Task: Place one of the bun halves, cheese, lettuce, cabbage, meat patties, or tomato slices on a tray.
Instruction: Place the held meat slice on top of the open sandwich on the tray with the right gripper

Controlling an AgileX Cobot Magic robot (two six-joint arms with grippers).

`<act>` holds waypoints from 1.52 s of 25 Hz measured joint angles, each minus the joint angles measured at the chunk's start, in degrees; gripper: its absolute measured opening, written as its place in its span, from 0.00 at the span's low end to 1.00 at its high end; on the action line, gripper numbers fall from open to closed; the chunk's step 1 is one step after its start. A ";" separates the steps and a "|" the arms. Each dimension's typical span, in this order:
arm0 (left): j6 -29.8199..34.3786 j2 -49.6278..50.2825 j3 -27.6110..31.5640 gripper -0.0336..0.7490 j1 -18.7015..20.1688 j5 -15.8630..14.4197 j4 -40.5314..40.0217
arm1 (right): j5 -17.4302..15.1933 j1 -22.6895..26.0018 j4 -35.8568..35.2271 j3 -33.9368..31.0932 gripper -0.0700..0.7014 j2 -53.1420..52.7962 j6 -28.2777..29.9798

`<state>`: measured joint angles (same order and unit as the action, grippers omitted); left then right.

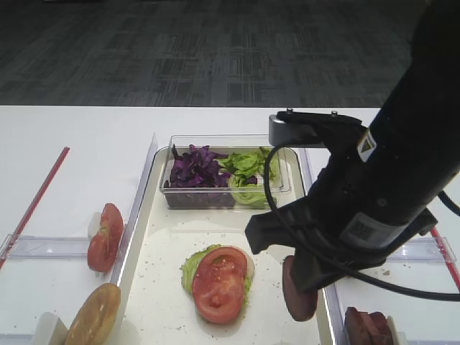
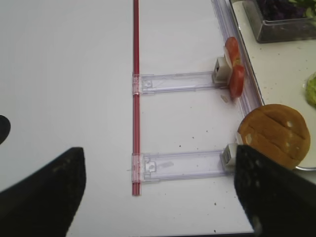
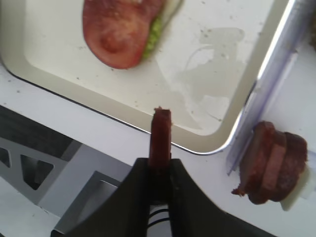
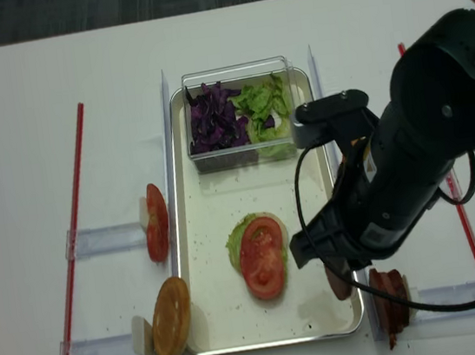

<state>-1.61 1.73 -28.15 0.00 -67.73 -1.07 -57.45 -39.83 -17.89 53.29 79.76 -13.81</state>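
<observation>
Right gripper [image 3: 160, 170] was clamped on a meat patty [image 3: 161, 138] held edge-up, over the near right corner of the tray [image 3: 59, 79]; remaining patties [image 3: 271, 168] sat just right of it. Left gripper [image 2: 158, 187] was open over bare worktop [image 2: 69, 74]

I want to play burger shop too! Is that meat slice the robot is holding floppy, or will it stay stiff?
Probably fairly stiff: the meat patty points down from the shut right gripper without bending. It looks thin, so likely light. Pinched only at one edge, it might slip or swing over the tray.
</observation>
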 joint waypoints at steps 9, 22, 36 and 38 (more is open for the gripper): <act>0.00 0.00 0.00 0.76 0.00 0.00 0.00 | 4.23 0.00 -1.90 0.00 0.25 -0.94 4.38; 0.00 0.00 0.00 0.76 0.00 0.00 0.00 | 4.95 15.24 -26.74 -2.76 0.25 -0.94 30.54; 0.00 0.00 0.09 0.76 0.00 0.00 0.00 | 2.79 17.96 -60.59 -17.89 0.25 -0.94 66.12; 0.00 0.00 0.09 0.76 0.00 0.00 0.00 | 2.79 17.96 -62.69 -18.45 0.25 -0.94 68.66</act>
<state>-1.61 1.73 -28.05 0.00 -67.73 -1.07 -54.66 -21.87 -80.58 34.83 78.82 54.85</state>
